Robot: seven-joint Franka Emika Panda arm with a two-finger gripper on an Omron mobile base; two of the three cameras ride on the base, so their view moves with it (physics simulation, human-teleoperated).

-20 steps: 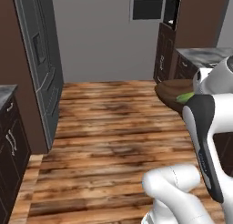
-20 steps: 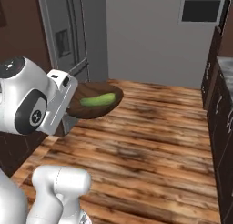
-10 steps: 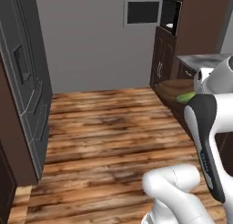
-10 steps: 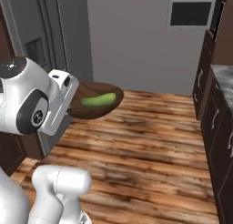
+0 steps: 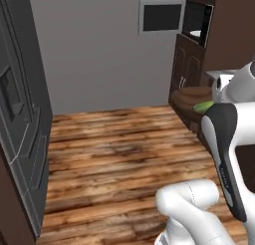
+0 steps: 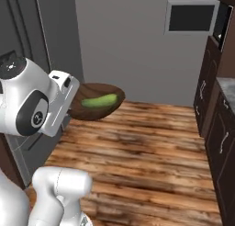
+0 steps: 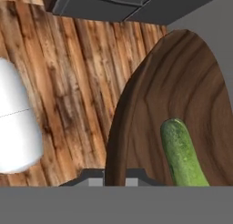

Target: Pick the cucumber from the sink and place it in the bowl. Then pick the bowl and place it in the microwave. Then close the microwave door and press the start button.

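Observation:
The dark brown wooden bowl [image 6: 98, 102] hangs level over the floor with the green cucumber [image 6: 99, 101] lying inside it. My gripper [image 6: 75, 108] is shut on the bowl's near rim. In the hand view the bowl [image 7: 182, 95] rises from between the fingertips [image 7: 93, 177], cucumber [image 7: 182, 157] at its lower right. From the left base view the bowl [image 5: 190, 96] and cucumber [image 5: 203, 107] sit just beyond my forearm. Far ahead the microwave [image 5: 196, 21] stands open, its door [image 5: 161, 17] swung out to the left. The same door [image 6: 190, 17] shows at the upper right. The sink is out of view.
A tall dark grey refrigerator [image 5: 20, 114] lines the left side. Dark brown cabinets [image 5: 185, 74] stand under the microwave, and more cabinets [image 6: 219, 128] with a grey counter [image 6: 227, 88] run along the right. Wood floor [image 6: 147, 151] stretches ahead between them.
The whole scene has slid left in the right base view as the base moved forward. The microwave and its open door stayed in sight. The bowl with the cucumber stays held in the gripper.

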